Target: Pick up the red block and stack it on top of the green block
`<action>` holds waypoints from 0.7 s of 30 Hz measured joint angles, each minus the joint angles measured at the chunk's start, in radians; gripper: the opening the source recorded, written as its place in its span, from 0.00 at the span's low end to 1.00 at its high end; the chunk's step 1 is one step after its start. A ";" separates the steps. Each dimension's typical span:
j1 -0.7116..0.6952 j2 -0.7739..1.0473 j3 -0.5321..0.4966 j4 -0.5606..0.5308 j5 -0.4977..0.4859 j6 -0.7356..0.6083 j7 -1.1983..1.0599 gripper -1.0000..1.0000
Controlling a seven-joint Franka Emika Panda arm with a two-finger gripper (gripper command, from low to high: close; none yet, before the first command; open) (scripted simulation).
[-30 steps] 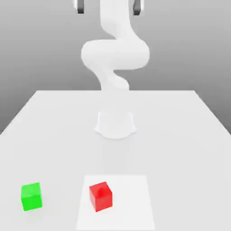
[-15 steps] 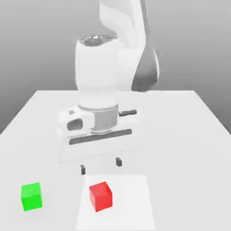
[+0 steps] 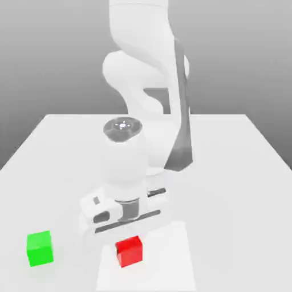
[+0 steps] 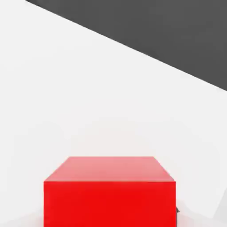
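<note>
Overhead, the claw (image 3: pixel 130 242) above the red block (image 3: pixel 130 252), well inside the table's (image 3: pixel 228 199) edges.

We count two cubes: one red (image 3: pixel 130 252), one green (image 3: pixel 40 248). We also see one arm (image 3: pixel 145 34), one table (image 3: pixel 228 199) and one white patch (image 3: pixel 165 274) on it.

Plain red block (image 3: pixel 130 252), plain bright green block (image 3: pixel 40 248).
</note>
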 joint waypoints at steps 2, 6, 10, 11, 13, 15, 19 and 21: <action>0.012 -0.064 -0.019 -0.010 -0.030 -0.053 0.022 0.00; -0.009 -0.174 -0.059 -0.010 -0.076 -0.163 0.096 0.00; -0.125 -0.177 -0.155 0.061 -0.064 -0.239 0.260 0.00; -0.154 -0.176 -0.178 0.080 -0.060 -0.258 0.303 0.00; -0.209 -0.171 -0.223 0.118 -0.051 -0.291 0.387 0.00; -0.224 -0.123 -0.222 0.134 -0.014 -0.262 0.391 0.00; -0.265 0.002 -0.171 0.146 0.077 -0.157 0.336 1.00; -0.265 0.002 -0.171 0.146 0.077 -0.157 0.336 1.00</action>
